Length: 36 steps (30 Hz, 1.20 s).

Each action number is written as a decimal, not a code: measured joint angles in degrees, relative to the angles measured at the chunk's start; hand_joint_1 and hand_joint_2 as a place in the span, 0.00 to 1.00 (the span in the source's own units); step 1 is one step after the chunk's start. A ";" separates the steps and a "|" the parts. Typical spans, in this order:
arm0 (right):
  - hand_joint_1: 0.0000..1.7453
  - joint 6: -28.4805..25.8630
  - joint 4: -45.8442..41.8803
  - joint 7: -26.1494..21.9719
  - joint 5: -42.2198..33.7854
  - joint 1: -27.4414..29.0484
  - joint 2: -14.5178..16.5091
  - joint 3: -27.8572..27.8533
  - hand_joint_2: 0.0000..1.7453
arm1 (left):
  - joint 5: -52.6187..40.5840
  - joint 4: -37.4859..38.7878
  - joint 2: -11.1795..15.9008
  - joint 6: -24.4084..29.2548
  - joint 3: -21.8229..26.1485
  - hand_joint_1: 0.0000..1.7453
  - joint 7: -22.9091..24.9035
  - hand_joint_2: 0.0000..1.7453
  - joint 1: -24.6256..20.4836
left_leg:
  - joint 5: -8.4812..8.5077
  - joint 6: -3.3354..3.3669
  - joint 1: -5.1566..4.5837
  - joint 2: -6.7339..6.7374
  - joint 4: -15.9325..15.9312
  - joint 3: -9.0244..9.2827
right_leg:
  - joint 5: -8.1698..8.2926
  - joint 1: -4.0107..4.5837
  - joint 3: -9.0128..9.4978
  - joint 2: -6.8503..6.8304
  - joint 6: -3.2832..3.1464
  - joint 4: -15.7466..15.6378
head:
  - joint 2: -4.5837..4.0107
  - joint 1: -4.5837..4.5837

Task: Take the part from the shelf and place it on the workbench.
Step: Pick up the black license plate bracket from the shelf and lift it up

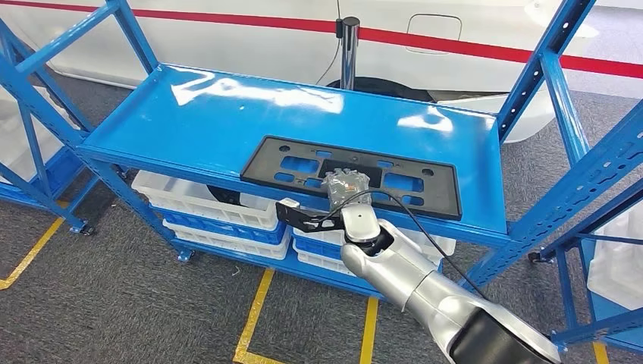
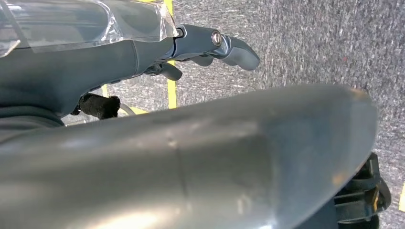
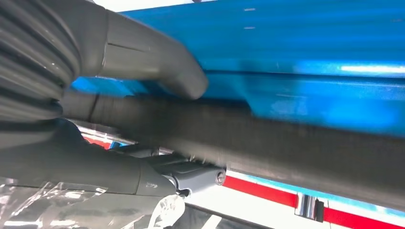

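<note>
On the blue shelf's (image 1: 227,114) top board, near its front edge, lies the flat black part (image 1: 425,189) with rectangular cut-outs, and the right robot hand (image 1: 347,186) grips that front edge. From the right wrist camera the grey thumb (image 3: 157,62) lies on one face of the part (image 3: 286,143) while darker fingers (image 3: 191,176) curl against the other. The left robot hand (image 2: 210,47) hangs over the grey carpet floor (image 2: 310,38), fingers extended and holding nothing; white crates (image 1: 205,201) sit on the lower shelf.
</note>
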 joint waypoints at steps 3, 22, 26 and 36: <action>1.00 -0.56 0.10 0.07 -0.14 -0.08 0.02 0.00 1.00 | 0.03 0.00 0.00 0.07 0.01 0.00 0.00 0.00 0.03 | -0.01 0.05 0.02 -0.01 0.01 0.02 | 0.01 -0.11 0.04 -0.04 0.35 -0.05 | 0.00 0.00; 1.00 -1.53 0.06 1.19 -0.56 -0.47 -0.33 0.02 1.00 | -2.43 0.00 -0.01 2.88 -0.06 0.00 -2.20 1.00 0.04 | 0.11 -0.11 0.51 -0.02 -0.12 0.32 | 0.05 0.27 0.27 -0.18 0.39 -0.05 | 0.00 0.00; 1.00 -1.53 -0.08 1.30 -0.53 -0.45 -0.55 0.02 1.00 | -3.08 0.00 -0.01 3.40 -0.37 0.00 -2.81 1.00 0.01 | 0.11 -0.11 0.52 -0.01 -0.12 0.37 | 0.04 0.27 0.31 -0.18 0.39 -0.06 | 0.00 0.00; 1.00 -3.40 -1.68 1.41 2.77 0.44 -1.86 0.21 1.00 | -3.22 0.00 -0.01 3.98 -1.43 0.00 -3.32 1.00 -0.14 | 0.12 -0.11 0.51 -0.02 -0.11 0.38 | 0.05 0.25 0.33 -0.18 0.39 -0.06 | 0.00 0.00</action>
